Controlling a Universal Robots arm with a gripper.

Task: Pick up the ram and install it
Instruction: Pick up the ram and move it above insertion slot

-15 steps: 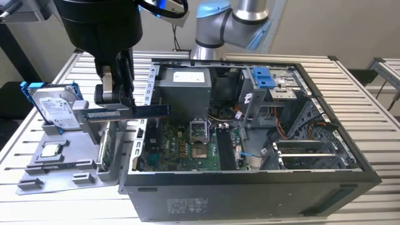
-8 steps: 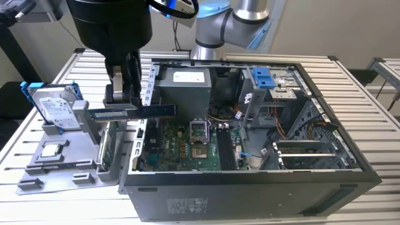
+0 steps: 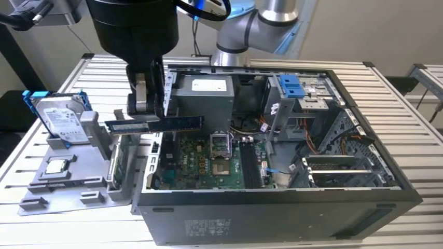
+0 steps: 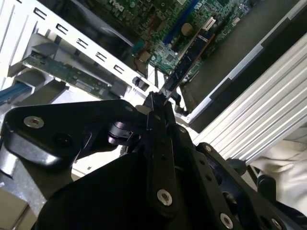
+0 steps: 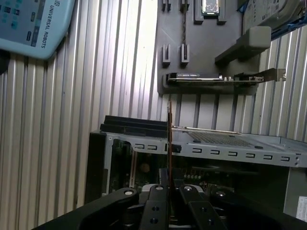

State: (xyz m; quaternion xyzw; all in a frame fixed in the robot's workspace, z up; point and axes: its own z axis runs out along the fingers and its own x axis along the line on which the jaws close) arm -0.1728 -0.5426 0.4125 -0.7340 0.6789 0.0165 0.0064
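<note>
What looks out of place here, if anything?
Nothing looks spilled or broken. The one loose part is the ram, clamped in the gripper and held level over the edge of the open computer case, not seated in the motherboard.

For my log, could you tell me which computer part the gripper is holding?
The ram, the long dark stick with a pale label, clamped in the gripper; the hard drive stands on the gray holder.
</note>
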